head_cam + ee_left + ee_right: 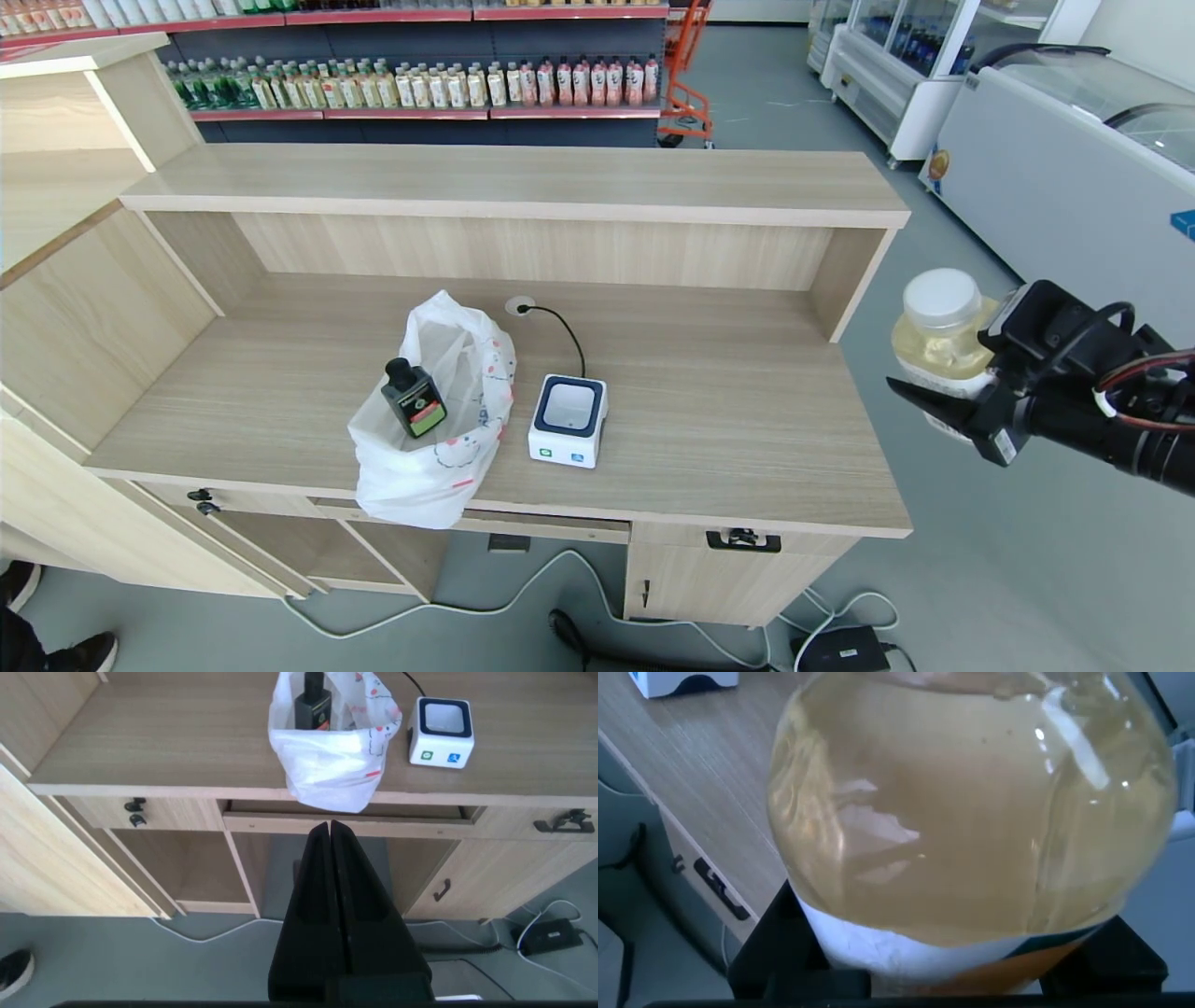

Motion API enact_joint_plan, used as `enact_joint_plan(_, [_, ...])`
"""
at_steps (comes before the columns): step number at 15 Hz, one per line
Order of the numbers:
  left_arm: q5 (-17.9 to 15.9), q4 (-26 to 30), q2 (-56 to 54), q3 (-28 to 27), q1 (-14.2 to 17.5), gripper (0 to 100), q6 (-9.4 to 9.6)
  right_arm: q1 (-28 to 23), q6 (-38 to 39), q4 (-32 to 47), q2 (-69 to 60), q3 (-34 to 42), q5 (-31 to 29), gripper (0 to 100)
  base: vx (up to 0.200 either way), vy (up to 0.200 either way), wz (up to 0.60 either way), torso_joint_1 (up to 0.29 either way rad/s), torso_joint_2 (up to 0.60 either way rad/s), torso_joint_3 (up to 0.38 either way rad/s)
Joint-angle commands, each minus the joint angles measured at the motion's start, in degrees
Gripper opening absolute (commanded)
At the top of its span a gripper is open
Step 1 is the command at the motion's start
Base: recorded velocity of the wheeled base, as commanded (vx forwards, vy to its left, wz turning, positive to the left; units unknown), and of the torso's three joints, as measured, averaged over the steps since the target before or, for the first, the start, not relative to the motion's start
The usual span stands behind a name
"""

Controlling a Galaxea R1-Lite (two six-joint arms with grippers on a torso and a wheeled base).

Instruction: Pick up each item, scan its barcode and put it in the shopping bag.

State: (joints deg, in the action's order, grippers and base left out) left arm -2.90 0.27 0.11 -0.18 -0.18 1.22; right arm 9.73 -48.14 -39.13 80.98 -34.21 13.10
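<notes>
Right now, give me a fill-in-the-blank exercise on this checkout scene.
The right gripper holds a clear jar of yellowish liquid with a ___ lid.
The dark bottle with a green label stands ___ the white plastic shopping bag.
The white square scanner sits on the bag's ___ side.
The left gripper has its fingers ___.
Missing: white; inside; right; shut.

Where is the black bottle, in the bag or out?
In. The black bottle stands inside the open shopping bag on the counter, its cap poking up.
</notes>
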Motion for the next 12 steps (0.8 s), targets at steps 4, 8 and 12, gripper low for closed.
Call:
enact_joint_plan(4, [0.0, 0.0, 0.0, 0.0, 0.0, 0, 0.01, 0.0, -0.1, 0.0, -0.5, 0.3, 0.0, 0, 0.000, 0.150, 0.00, 0.002, 0.00, 0.002])
enact_joint_plan(8, [0.0, 0.0, 0.0, 0.0, 0.0, 0, 0.01, 0.5, -0.2, -0.1, -0.1, 0.0, 0.0, 0, 0.000, 0.200, 0.00, 0.006, 0.00, 0.002])
enact_joint_plan(12, [-0.1, 0.0, 0.0, 0.0, 0.0, 0, 0.28, 0.4, 0.0, -0.1, 1.5, -1.7, 0.3, 0, 0.000, 0.200, 0.00, 0.001, 0.00, 0.004])
